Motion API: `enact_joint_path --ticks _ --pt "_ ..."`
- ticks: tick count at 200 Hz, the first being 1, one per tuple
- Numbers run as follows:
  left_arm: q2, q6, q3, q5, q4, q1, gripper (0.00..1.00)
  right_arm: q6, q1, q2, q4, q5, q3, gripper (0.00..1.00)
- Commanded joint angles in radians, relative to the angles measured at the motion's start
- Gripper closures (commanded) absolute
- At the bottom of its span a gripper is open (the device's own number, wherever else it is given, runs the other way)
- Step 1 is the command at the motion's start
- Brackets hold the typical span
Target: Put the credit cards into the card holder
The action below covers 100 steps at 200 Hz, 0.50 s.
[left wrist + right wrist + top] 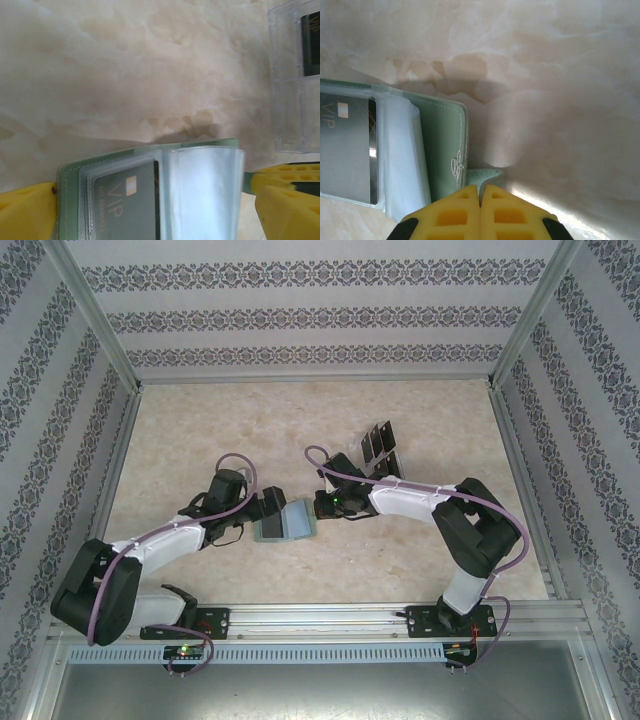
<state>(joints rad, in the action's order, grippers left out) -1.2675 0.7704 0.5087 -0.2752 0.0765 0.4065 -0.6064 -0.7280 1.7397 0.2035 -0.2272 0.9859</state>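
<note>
Two arms converge; right fingers pinch card holder.

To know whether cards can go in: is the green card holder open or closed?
Open: the card holder lies spread, its clear sleeves exposed, one holding a VIP card.

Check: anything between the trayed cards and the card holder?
No loose object on the table between the credit cards and the card holder. But the right gripper, shut at the holder's tab, sits on that path; the left gripper straddles the holder, open.
</note>
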Motion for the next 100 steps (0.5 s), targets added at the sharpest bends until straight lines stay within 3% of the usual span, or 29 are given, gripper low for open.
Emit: enact_joint_path --ticks 1,34,69,100 --pt "0.057 0.042 0.013 -0.027 0.054 0.02 0.0 -0.013 0.011 0.017 -0.02 -0.016 -0.016 1.0" --pt "0.093 0.061 0.048 -0.017 0.048 0.048 0.0 -0.012 0.014 0.015 -0.022 -0.02 -0.012 0.99" --pt "0.035 0.077 0.092 0.005 0.075 0.115 0.0 -0.019 0.033 -0.018 -0.026 -0.018 -0.017 0.77" --pt "-0.043 0.096 0.127 0.038 0.121 0.185 0.0 -0.03 0.075 -0.117 -0.021 -0.011 -0.053 0.65"
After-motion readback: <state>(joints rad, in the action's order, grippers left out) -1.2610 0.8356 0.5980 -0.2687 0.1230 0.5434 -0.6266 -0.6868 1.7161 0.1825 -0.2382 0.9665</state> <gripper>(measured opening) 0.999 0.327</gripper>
